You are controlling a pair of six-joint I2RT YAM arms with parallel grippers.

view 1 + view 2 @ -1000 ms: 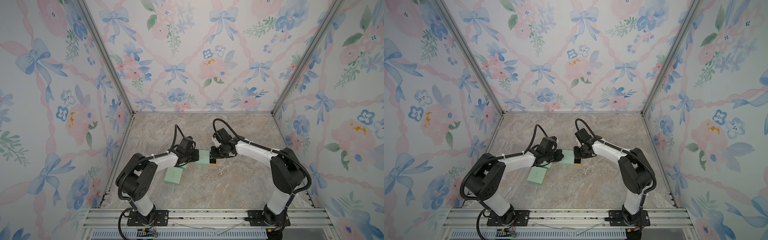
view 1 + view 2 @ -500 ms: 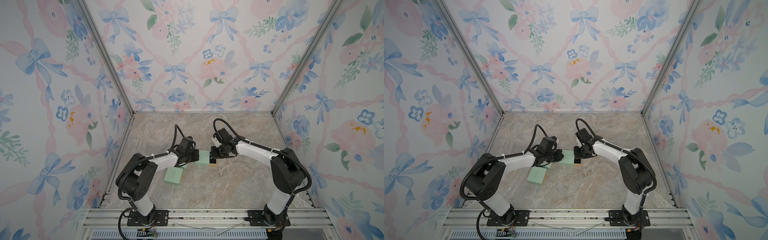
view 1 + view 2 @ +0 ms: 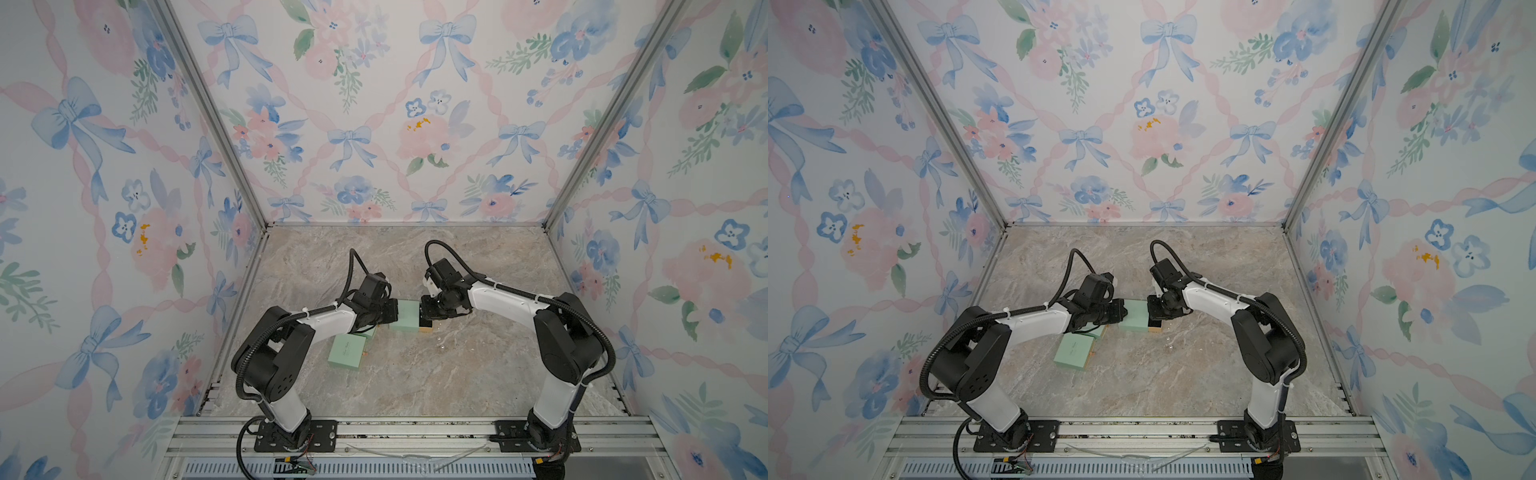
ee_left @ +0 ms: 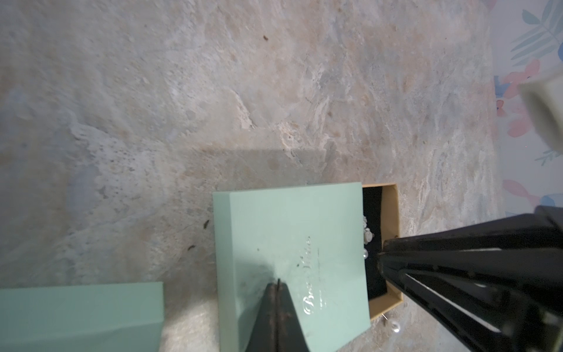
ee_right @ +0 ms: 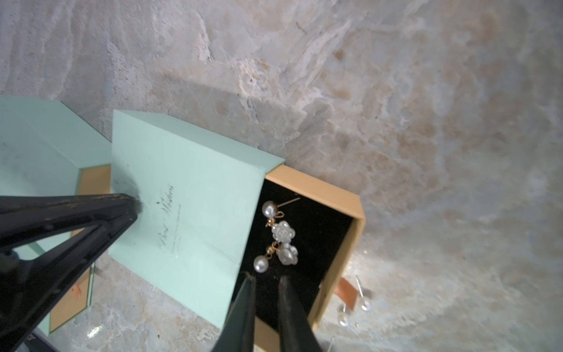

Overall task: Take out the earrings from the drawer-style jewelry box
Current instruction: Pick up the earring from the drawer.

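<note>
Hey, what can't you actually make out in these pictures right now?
Right wrist view: mint sleeve covers the rest of the drawer.
Both top views: earrings in the drawer too small, under the right hand.
Left wrist view: second mint box cut off by the frame edge.
Right wrist view: loose earrings on the table blurred.

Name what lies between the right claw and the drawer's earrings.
Only bare black drawer lining separates the right claw from the earrings, shown in the right wrist view.
</note>
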